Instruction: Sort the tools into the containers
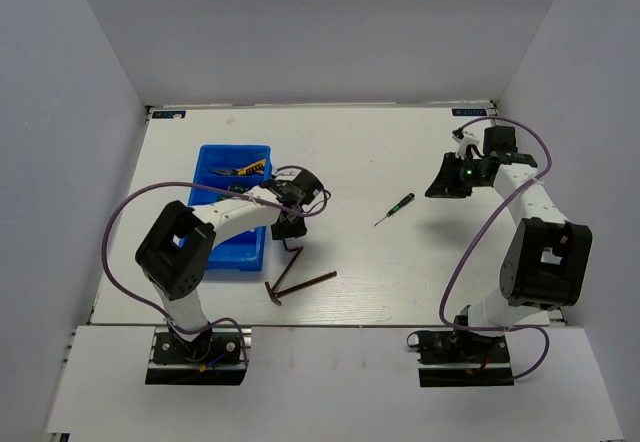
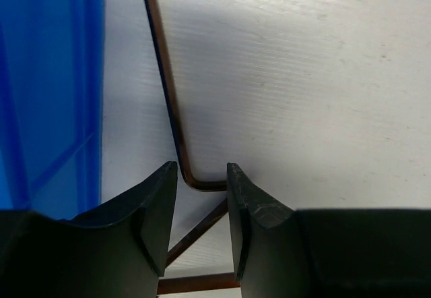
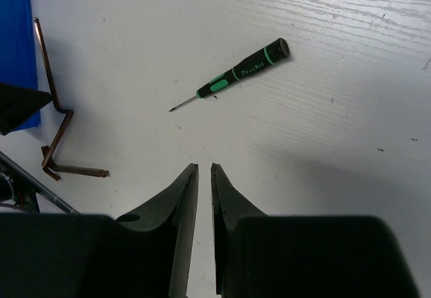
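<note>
The blue bin (image 1: 232, 247) stands left of centre, with yellow-and-black pliers (image 1: 245, 170) in its far end. My left gripper (image 1: 291, 230) is low over the table beside the bin's right wall (image 2: 47, 75). It (image 2: 202, 171) is open, and the bend of a brown hex key (image 2: 167, 89) lies between its fingertips. Two more hex keys (image 1: 303, 283) lie crossed just nearer. A green-and-black screwdriver (image 1: 394, 209) lies mid-table and shows in the right wrist view (image 3: 236, 74). My right gripper (image 1: 447, 187) hovers to its right, shut and empty (image 3: 205, 167).
The right wrist view shows the hex keys (image 3: 57, 119) and the bin's corner (image 3: 17, 42) at far left. White walls enclose the table on three sides. The other screwdrivers and the second pliers are not clearly visible.
</note>
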Robot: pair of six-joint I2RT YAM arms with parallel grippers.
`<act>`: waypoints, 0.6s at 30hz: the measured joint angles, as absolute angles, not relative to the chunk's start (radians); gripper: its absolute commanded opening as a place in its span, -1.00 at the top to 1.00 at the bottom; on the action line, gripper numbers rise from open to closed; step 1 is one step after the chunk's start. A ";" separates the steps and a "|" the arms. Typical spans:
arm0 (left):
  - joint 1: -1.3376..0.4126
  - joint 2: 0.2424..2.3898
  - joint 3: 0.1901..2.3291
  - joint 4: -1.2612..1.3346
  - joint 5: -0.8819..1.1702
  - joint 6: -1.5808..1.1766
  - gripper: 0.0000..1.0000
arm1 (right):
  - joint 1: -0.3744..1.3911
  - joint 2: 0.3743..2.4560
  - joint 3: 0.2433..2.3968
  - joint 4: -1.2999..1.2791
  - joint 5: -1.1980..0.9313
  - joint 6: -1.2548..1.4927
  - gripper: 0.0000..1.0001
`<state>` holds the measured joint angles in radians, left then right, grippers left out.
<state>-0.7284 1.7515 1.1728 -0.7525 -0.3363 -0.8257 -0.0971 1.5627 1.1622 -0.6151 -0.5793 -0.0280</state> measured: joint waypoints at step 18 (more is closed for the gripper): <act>-0.721 1.753 1.104 -0.722 -0.392 -0.920 0.29 | -0.099 1.563 1.162 -0.620 -0.583 -0.025 0.55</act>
